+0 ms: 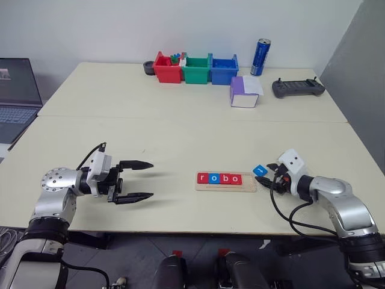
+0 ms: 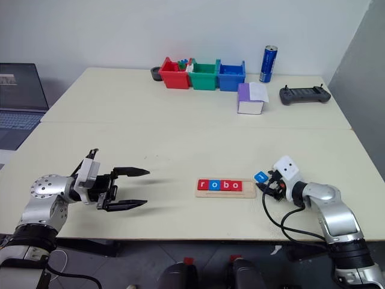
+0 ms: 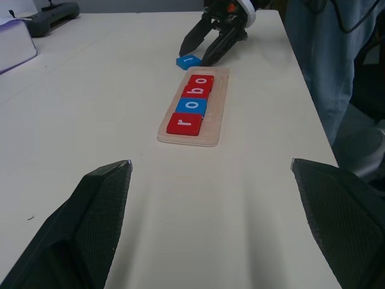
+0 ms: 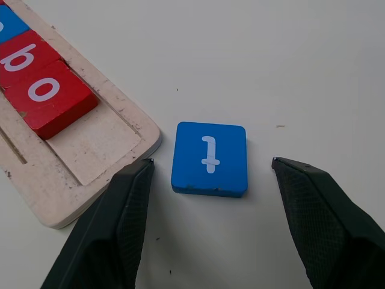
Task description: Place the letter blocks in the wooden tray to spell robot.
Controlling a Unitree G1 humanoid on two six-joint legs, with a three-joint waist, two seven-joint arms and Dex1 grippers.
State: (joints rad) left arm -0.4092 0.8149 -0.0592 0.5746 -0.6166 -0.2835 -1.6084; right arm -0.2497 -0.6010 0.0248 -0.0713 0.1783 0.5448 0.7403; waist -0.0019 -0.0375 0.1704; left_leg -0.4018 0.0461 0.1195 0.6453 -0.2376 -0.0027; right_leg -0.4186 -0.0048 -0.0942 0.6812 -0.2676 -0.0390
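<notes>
Four letter blocks (image 1: 219,178) sit in the wooden tray (image 1: 248,183), and the blue t block (image 4: 210,158) lies between the part-open right gripper (image 4: 213,232); left gripper (image 1: 136,180) open too

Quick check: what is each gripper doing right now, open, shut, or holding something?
Left gripper: open, holding nothing, hovering over the table.
Right gripper: open, fingers either side of the blue t block, not gripping it.

4 blocks (image 1: 219,178) in tray (image 1: 248,187); t block (image 4: 209,159) just right.
</notes>
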